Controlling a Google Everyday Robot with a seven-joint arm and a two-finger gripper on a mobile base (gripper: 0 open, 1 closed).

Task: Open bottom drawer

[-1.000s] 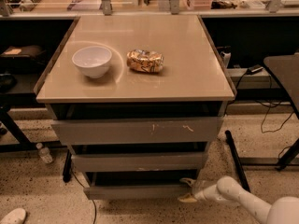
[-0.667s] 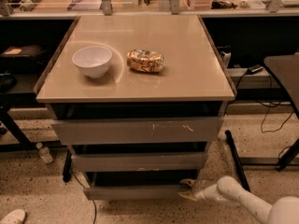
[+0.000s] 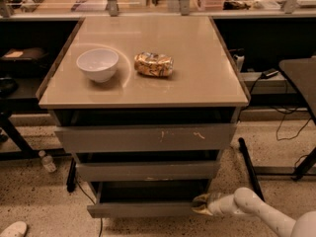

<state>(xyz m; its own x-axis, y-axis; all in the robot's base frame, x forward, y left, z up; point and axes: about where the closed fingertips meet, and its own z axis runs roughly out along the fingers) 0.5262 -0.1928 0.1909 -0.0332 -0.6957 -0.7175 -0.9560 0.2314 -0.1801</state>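
Observation:
The bottom drawer [image 3: 143,209] is the slimmest of three grey drawers in the cabinet and is pulled a little way out, its dark inside showing above its flat front. My gripper [image 3: 201,204] is on a white arm that comes in from the lower right. It is at the right end of the bottom drawer's front, with its gold-coloured fingertips against the drawer's top right corner. Above it are the mid-width drawer [image 3: 147,171] and the widest drawer [image 3: 145,138] with pale scratch marks.
On the cabinet's tan top [image 3: 197,83] stand a white bowl [image 3: 98,64] and a crumpled snack bag [image 3: 154,64]. A plastic bottle [image 3: 47,161] lies on the floor at the left. A black table leg [image 3: 249,167] and cables [image 3: 291,122] are at the right.

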